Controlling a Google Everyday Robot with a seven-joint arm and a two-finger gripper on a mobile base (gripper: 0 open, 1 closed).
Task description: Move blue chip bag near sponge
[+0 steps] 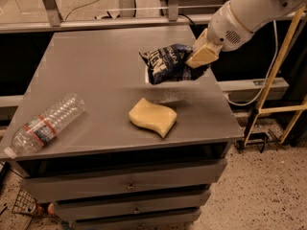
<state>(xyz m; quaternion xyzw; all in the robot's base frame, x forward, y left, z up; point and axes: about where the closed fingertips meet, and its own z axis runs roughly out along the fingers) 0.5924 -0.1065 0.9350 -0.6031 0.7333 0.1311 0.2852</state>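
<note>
The blue chip bag (165, 63), dark navy with white lettering, hangs in the air above the right part of the grey table (91, 71). My gripper (199, 61) is shut on the bag's right end; its cream fingers (204, 55) show at the bag's edge. The bag's shadow falls on the table just behind the sponge. The pale yellow sponge (152, 116) with wavy edges lies on the table below and slightly left of the bag, near the front right.
A clear plastic water bottle (44, 124) lies on its side at the table's front left edge. The table has drawers below. A metal rail runs behind it, and a yellow stand (278, 80) is at the right.
</note>
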